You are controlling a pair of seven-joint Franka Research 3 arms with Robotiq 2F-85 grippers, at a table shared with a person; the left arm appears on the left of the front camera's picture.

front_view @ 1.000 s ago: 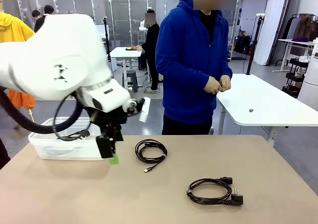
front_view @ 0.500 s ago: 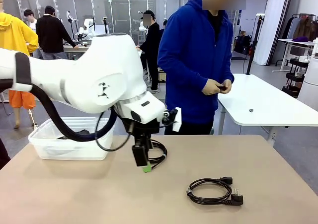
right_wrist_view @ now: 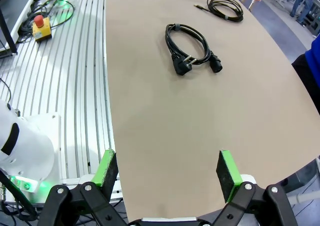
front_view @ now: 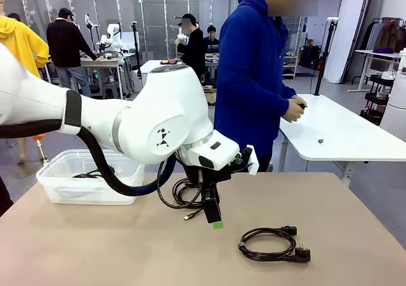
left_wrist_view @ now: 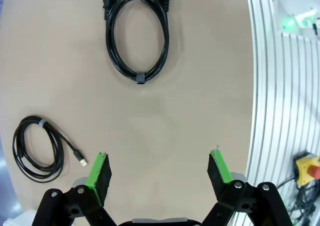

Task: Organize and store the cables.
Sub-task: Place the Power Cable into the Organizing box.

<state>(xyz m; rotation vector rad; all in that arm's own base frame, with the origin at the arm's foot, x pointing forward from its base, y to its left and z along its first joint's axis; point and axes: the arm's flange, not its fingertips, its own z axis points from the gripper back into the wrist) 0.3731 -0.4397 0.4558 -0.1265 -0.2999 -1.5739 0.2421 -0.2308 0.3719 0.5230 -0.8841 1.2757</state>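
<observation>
- The left gripper [front_view: 213, 215] [left_wrist_view: 160, 168], black with green pads, hangs over the middle of the tan, matte desk [front_view: 95, 248]. It points down at the bare surface, its tips well above it.
- In the left wrist view its two fingers [left_wrist_view: 100, 172] are spread wide, with only bare desk between them.
- A thin black cable wound in a small round coil and ending in a small metal connector [front_view: 188, 196] [left_wrist_view: 38, 148] lies near the desk's middle, towards the far edge. In the front view the white arm partly hides it. It is just beside the left gripper and not touched.
- A thicker black power cord in an oval coil, bound by a strap and ending in two black plugs [front_view: 271, 243] [left_wrist_view: 138, 35] [right_wrist_view: 189, 46], lies right of the middle, near the robot-side edge. It is apart from the gripper.
- A clear rectangular plastic bin [front_view: 63, 194] stands at the desk's far left corner, with a black cord [front_view: 89, 172] inside it.
- The right gripper [right_wrist_view: 167, 168] is over the desk's right edge, with bare desk between its widely parted fingers [right_wrist_view: 227, 175]. Both coils show farther off in its view, the thin one [right_wrist_view: 226, 8] beyond the power cord.
- A person in a blue hooded top [front_view: 254, 77] stands beyond the far edge, turned to a white table [front_view: 342, 134], hands [front_view: 295, 108] together.
</observation>
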